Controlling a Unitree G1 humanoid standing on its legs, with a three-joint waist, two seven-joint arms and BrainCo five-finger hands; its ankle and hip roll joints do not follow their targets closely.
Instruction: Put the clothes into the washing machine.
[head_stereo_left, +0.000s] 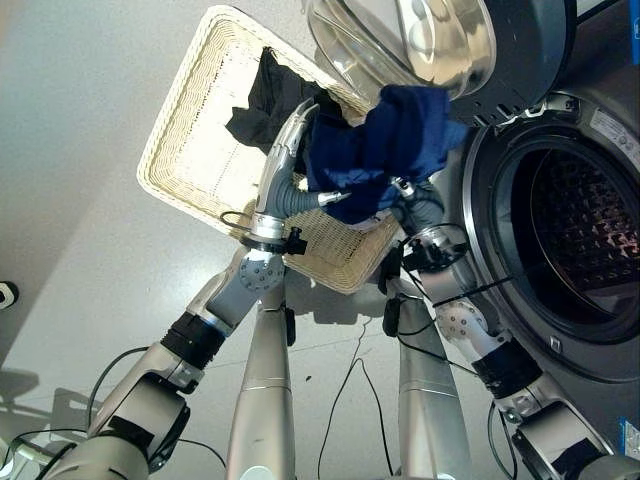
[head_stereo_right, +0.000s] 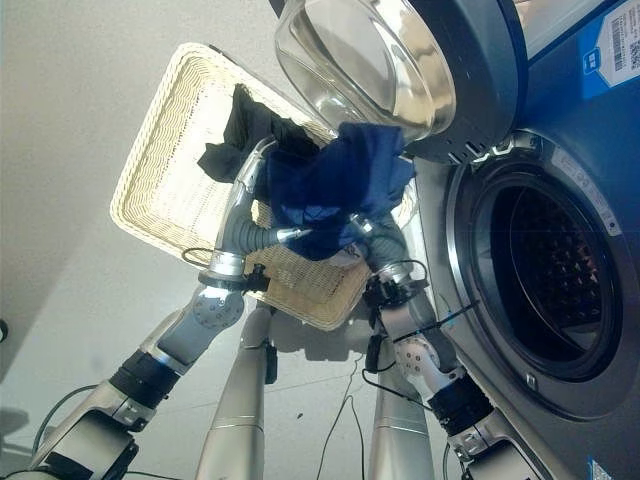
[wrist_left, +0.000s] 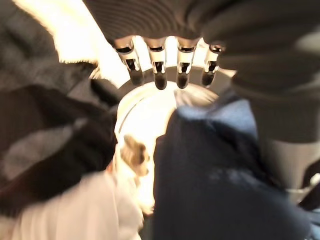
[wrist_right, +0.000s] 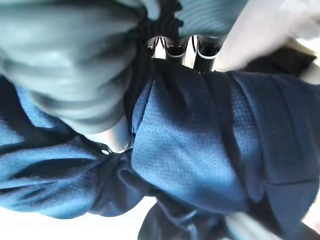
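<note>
A pale wicker basket (head_stereo_left: 190, 150) sits on the grey floor (head_stereo_left: 70, 200) beside the front-loading washing machine (head_stereo_left: 600, 130), whose glass door (head_stereo_left: 400, 40) hangs open just above the basket's far right side, its drum (head_stereo_left: 585, 235) exposed. A black garment (head_stereo_left: 265, 100) lies in the basket. The right robot hand (wrist_right: 117, 137) has its fingers curled into a bunched navy blue garment (head_stereo_left: 390, 145), held above the basket's edge, just beside the drum opening. The left robot hand (wrist_left: 160, 75), fingers straight, rests against the navy cloth.
</note>
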